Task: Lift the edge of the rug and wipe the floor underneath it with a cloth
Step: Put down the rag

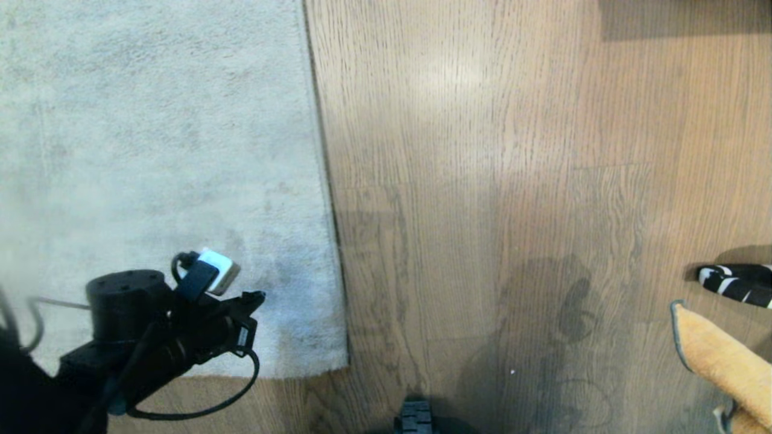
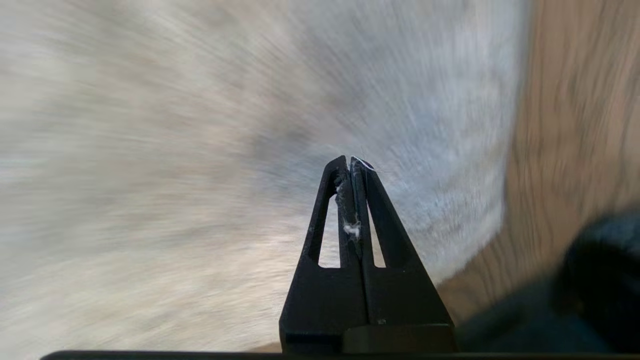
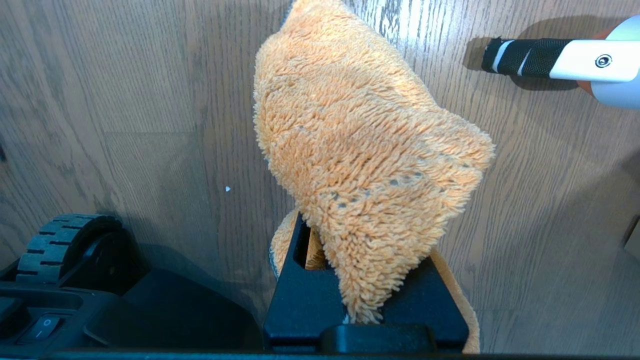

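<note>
Two grippers in play, only one busy. Left gripper point(image 2: 351, 165) is over the rug point(image 1: 151, 132), near its bottom-right corner, fingers pinched fully together w/ nothing but a few wisps of fluff between them, so no rug in hand. Rug lies flat, its right edge running straight down beside the bare floor point(image 1: 512, 181). Right gripper point(image 3: 350, 280) sits off to the right, low, clamped on the cloth point(image 3: 360, 150), which drapes over the jaws and hangs just above the planks. A striped black-and-white bar point(image 1: 733, 282) pokes in from the right edge, close to the cloth.

Risk, as I read it: closed fingers can't catch the edge. If the left arm goes in like that it'll just skid over the pile or shove the corner. Thin edge, flat on wood, easy to miss. Also, the cloth could snag that bar once the right arm starts moving.
</note>
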